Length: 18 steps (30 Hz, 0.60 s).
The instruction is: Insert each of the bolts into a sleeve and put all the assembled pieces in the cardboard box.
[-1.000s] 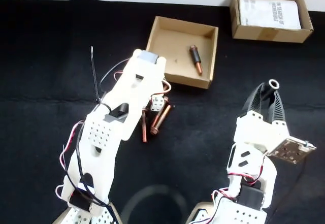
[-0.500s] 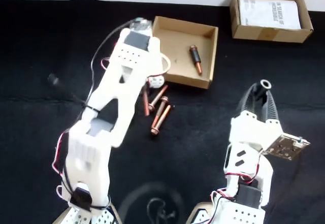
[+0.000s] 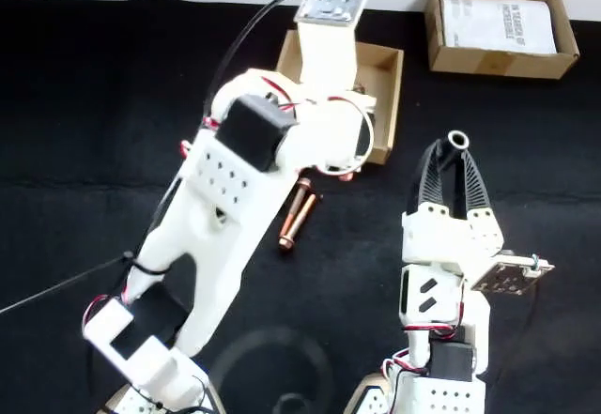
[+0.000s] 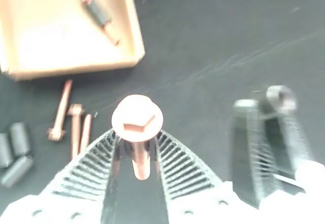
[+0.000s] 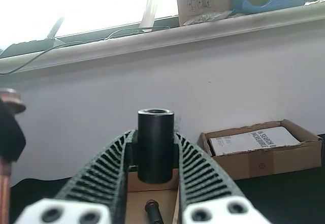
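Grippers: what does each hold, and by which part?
Left gripper: bolt, gripped by its shank below the head. Right gripper: black sleeve, gripped on its sides.

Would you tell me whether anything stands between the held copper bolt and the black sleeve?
Nothing visible does: open space separates the copper hex-head bolt in the left gripper from the black cylindrical sleeve in the right gripper.

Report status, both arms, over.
Left gripper shut on bolt. Right gripper shut on sleeve, upright. One assembled piece in cardboard box. Nothing seen between bolt and sleeve.
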### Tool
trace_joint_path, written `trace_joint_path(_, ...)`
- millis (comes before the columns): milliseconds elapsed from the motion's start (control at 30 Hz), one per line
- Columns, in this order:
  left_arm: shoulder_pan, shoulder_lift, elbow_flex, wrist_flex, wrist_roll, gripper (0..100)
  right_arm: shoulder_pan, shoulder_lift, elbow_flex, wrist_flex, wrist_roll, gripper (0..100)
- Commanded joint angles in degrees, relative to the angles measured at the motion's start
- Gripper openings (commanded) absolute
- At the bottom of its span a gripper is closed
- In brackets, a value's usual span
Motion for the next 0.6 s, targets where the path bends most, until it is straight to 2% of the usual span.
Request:
trace_joint_path(0, 0.31, -4.44, -2.42, -2.55, -2.46, 1, -0.66, -0.48, 7.69, -0.84, 0.62, 0.7)
trace_joint_path(133, 0.66, -8.66, -1.10, -0.18, -6.07, 1, -0.66, -0.48, 7.69, -0.84, 0.62, 0.7)
trace_joint_path(267, 1.63, -17.01, 6.46, -0.09, -9.93, 1, -0.66, -0.40, 7.69, -0.84, 0.62, 0.7)
trace_joint_path(433, 1.80, -31.25, 23.52, -4.66, -13.98, 1, -0.66, -0.40, 7.69, -0.75, 0.53, 0.7)
trace_joint_path(567, 1.54, -43.30, 40.75, -11.78, -18.11, 1, -0.66, -0.40, 7.69, -0.75, 0.53, 0.7)
